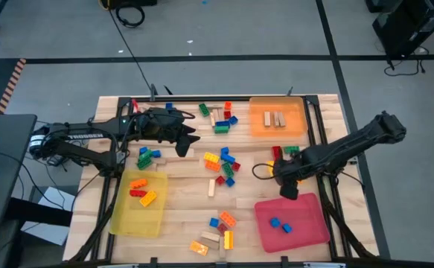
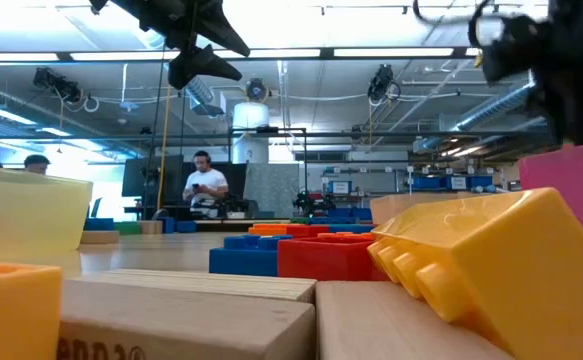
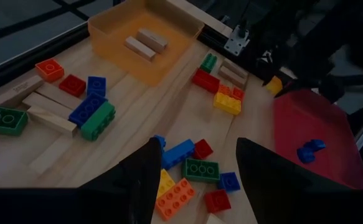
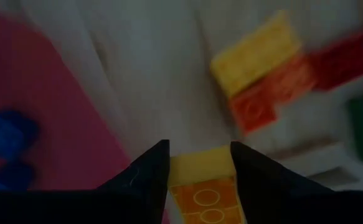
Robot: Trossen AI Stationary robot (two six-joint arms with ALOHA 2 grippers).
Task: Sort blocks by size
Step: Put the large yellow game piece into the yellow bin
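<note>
Plastic blocks in many colours and tan wooden pieces lie scattered over the wooden table point(image 1: 187, 216). My right gripper point(image 1: 288, 187) hangs near the far rim of the red tray point(image 1: 306, 231) and is shut on a small yellow-and-orange block point(image 4: 201, 167). Two blue blocks point(image 1: 281, 225) lie in that tray. My left gripper point(image 3: 197, 180) is open with nothing between its fingers, held above a cluster of blocks point(image 3: 190, 168) near the table's middle point(image 1: 189, 135). My right gripper pinches the yellow-and-orange block by its two opposite sides point(image 4: 176, 186) between its two fingers. The fingers point down from above. The block is lifted clear of the table, hollow underside facing the camera.
An orange tray point(image 1: 297, 123) at the far right holds two wooden pieces point(image 1: 275, 119). A yellow tray point(image 1: 127, 216) at the near left holds red and orange blocks. A yellow, orange and red row of blocks point(image 4: 262, 68) lies on the table below my right gripper.
</note>
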